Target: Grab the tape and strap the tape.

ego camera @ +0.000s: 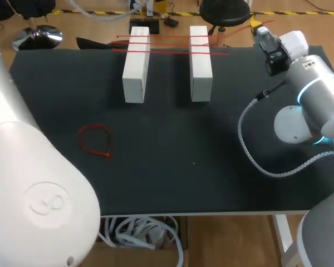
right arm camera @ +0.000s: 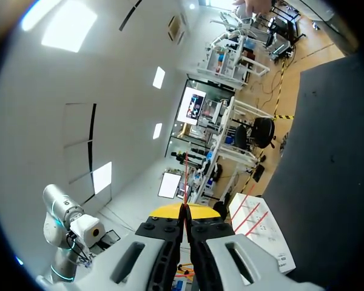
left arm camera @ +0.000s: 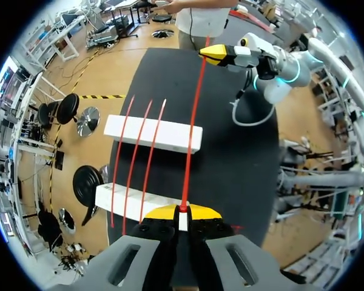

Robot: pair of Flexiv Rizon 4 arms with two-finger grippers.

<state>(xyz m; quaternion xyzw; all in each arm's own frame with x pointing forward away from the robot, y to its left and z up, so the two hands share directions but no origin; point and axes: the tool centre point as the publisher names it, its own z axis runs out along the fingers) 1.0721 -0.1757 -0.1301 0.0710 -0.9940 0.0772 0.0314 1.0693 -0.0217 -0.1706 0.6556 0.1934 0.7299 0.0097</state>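
I'm holding the red tape at both ends. My left gripper is pressing its yellow tips together on one end, and my right gripper is pinching the other end, so the strip is running taut and straight between them above the table. I'm judging it as a thin plastic strap that weighs almost nothing, is springy along its length and is slick on its faces. It is bending easily into a loop, but it is likely to twist or slide out of a light pinch. I'm therefore reckoning the ends are the right places to hold it, gripped flat and firmly, with enough tip left free to thread one end into the other. Three spare strips are lying side by side across the near block and the far block, just beside my held strip, and I'm wary of dragging them along. A closed red loop is lying flat on the dark surface, well apart from the blocks. The tabletop is looking matte and even, with open space in front of the blocks. The white cable from my right arm is curling over the right side, where a swinging strap end could be catching on it.
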